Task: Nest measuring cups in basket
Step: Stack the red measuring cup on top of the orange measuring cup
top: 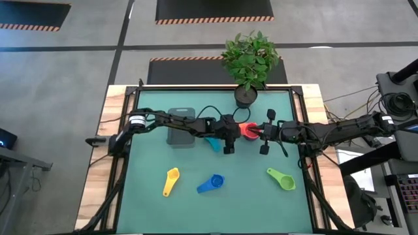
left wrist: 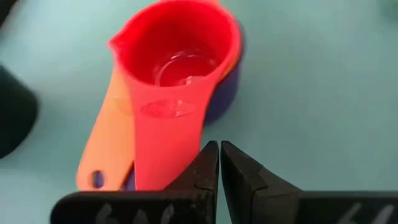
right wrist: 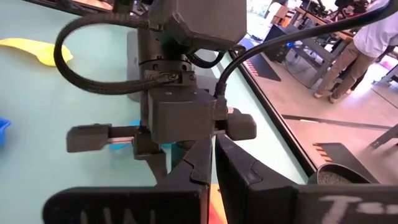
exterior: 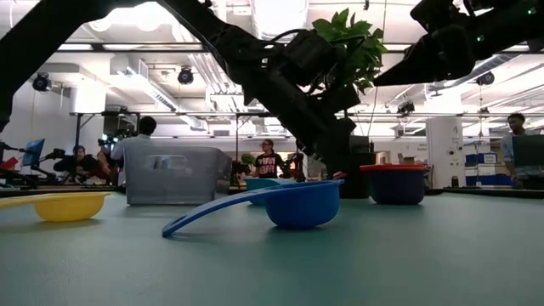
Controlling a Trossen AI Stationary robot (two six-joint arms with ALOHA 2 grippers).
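A nested stack with the red cup [left wrist: 180, 56] on top, over orange and purple cups, sits at mid-table [top: 248, 130], handles toward my left gripper. My left gripper [left wrist: 219, 155] is shut, low beside the red handle [top: 238, 132]. My right gripper [right wrist: 214, 155] is shut and hovers above the stack's right side [top: 257, 132], raised well off the table [exterior: 446, 42]. The cyan cup [top: 212, 141] lies under the left arm. Yellow [top: 171, 181], blue [top: 211, 184] and green [top: 281, 178] cups lie near the front. The dark grey basket [top: 181, 127] stands left of the stack. My left gripper's shut fingertips [left wrist: 208, 152] stand right at the edge of the red cup's handle [left wrist: 168, 155], coming slanted down from the table's left. I cannot tell whether they touch it. The stack rests on the table.
A black plant pot [top: 245, 96] with a leafy plant stands at the far edge, just behind the stack. The two grippers face each other closely over the stack. Open mat lies between the three front cups and the arms. People are in the room beyond the table.
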